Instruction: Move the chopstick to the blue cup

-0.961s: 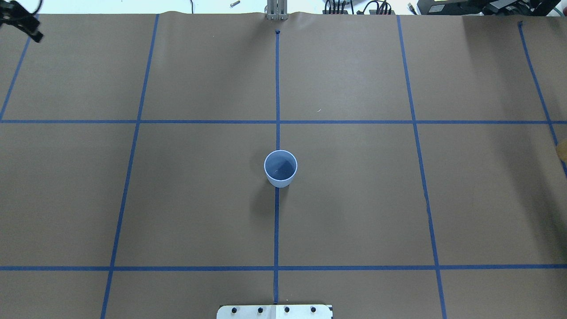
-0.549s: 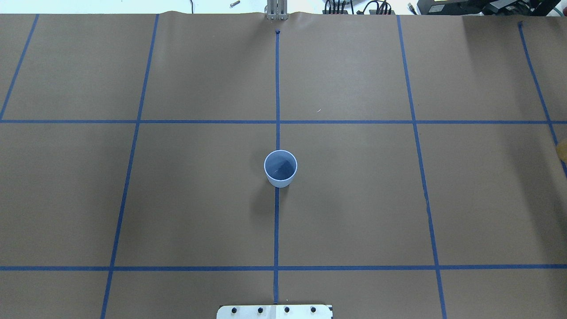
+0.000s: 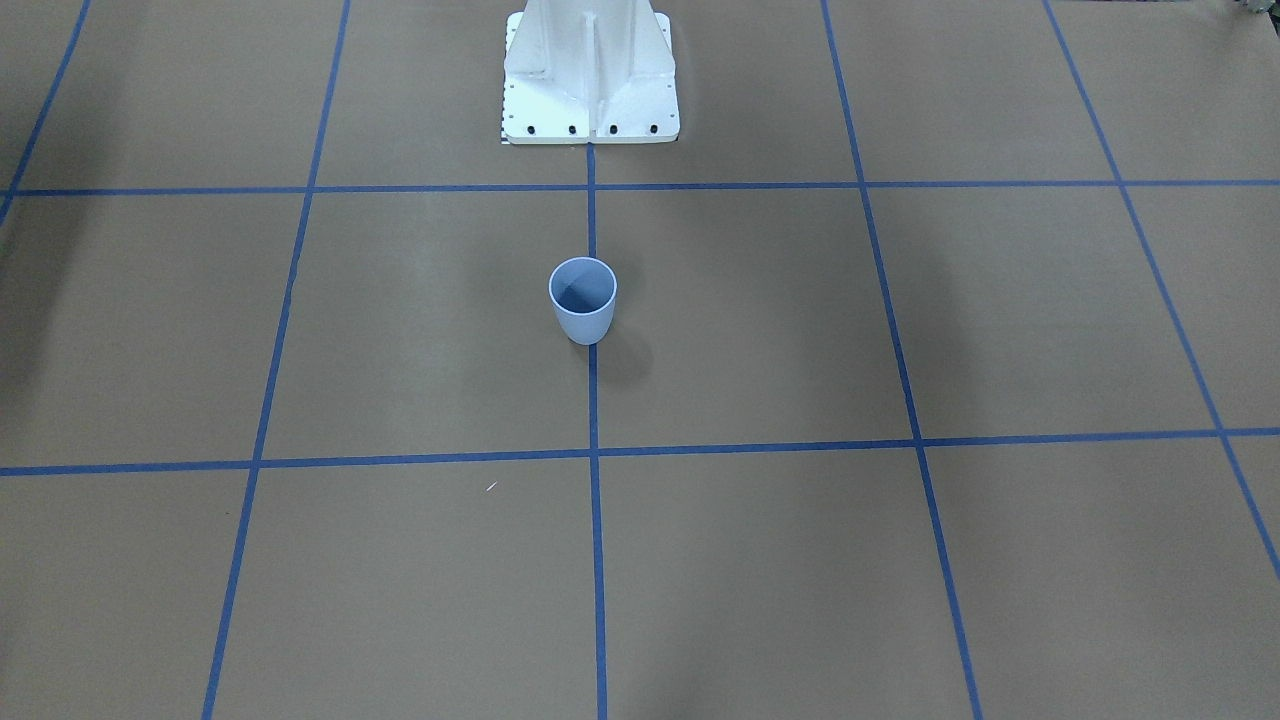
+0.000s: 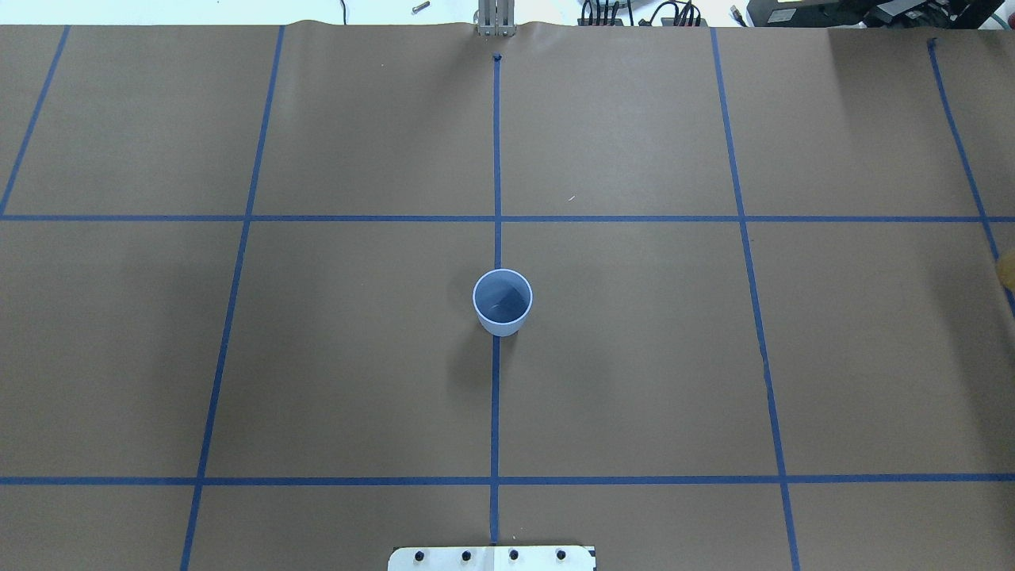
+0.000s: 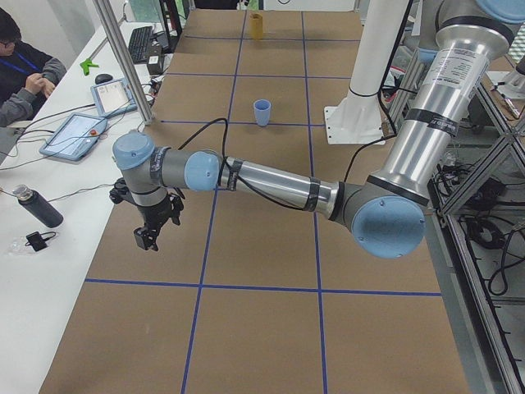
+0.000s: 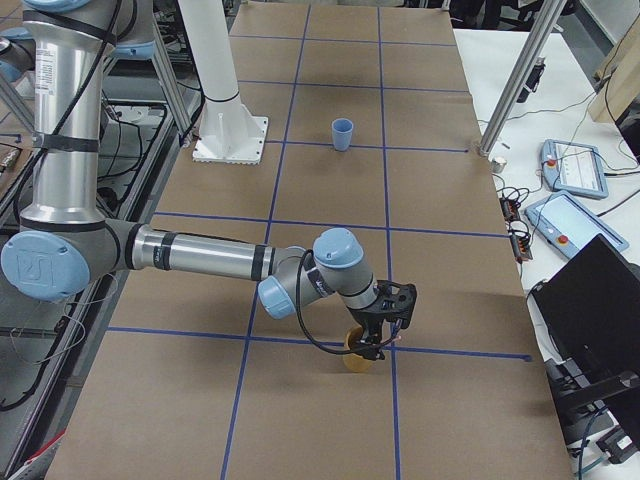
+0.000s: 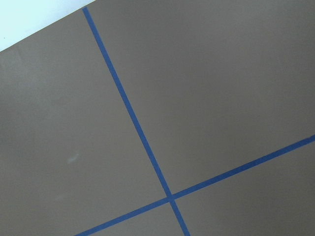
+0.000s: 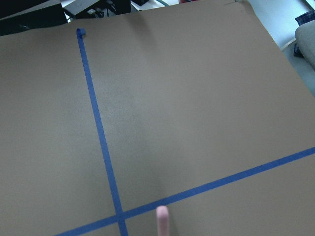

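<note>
The blue cup (image 4: 502,301) stands upright and empty at the table's middle; it also shows in the front view (image 3: 583,300), the left view (image 5: 262,112) and the right view (image 6: 342,133). Only the pale pink tip of a chopstick (image 8: 162,222) shows, at the bottom of the right wrist view. My right gripper (image 6: 385,322) hangs over a tan cup (image 6: 357,361) far to the right; I cannot tell if it is open or shut. My left gripper (image 5: 148,235) hovers over the table's far left end, its state also unclear.
The tan cup's edge shows at the overhead view's right border (image 4: 1007,270). The white robot base (image 3: 590,90) sits at the near edge. An operator (image 5: 25,70), tablets and a bottle (image 5: 37,209) are beside the table's left end.
The left gripper, seen one second ago at the overhead view's top left corner, has moved out of that view. The blue cup has not moved.
</note>
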Controlling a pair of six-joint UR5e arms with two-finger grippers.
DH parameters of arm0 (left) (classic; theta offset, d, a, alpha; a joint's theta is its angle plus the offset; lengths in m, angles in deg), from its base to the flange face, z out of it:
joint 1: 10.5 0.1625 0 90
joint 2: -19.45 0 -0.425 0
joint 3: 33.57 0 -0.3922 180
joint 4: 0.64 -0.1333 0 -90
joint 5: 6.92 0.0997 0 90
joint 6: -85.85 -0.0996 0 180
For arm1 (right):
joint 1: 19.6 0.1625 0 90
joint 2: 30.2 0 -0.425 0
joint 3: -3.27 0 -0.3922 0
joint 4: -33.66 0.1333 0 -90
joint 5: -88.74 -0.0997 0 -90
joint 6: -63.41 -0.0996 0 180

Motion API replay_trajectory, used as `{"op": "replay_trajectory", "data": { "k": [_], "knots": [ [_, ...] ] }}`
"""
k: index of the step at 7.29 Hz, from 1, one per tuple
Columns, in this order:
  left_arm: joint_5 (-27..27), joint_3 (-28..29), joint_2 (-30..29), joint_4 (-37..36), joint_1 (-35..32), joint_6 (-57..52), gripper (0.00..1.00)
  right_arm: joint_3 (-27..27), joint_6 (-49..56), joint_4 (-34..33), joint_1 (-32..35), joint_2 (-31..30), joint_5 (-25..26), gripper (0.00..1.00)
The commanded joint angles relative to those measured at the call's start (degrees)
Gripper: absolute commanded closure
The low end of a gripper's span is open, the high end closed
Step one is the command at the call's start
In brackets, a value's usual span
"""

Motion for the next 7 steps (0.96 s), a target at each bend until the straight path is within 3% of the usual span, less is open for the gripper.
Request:
{"op": "replay_trajectory", "data": {
  "k": [1, 2, 3, 4, 5, 7],
  "knots": [
    [-0.03, -0.56, 0.08, -0.06, -0.01, 0.24, 0.01, -0.47, -2.72, 1.12, -2.59, 1.02, 2.10, 0.05],
    [-0.03, -0.56, 0.08, -0.06, -0.01, 0.33, 0.01, -0.56, -2.63, 1.13, -2.77, 0.94, 2.10, 0.29],
    [-0.03, -0.65, 0.08, -0.06, -0.01, 0.41, 0.01, -0.56, -2.45, 1.04, -2.94, 0.94, 2.10, 0.68],
    [-0.03, -0.57, -0.01, -0.06, -0.01, 0.50, 0.01, -0.56, -2.10, 1.12, -2.86, 0.76, 2.10, 0.90],
    [-0.03, -0.56, -0.01, -0.06, 0.07, 0.85, 0.01, -0.47, -2.10, 1.13, -2.86, 0.50, 2.10, 1.00],
    [-0.03, -0.56, -0.01, -0.06, 0.07, 0.94, 0.01, 0.49, -2.10, 1.13, -2.86, 0.32, 2.19, 1.00]
  ]
}}
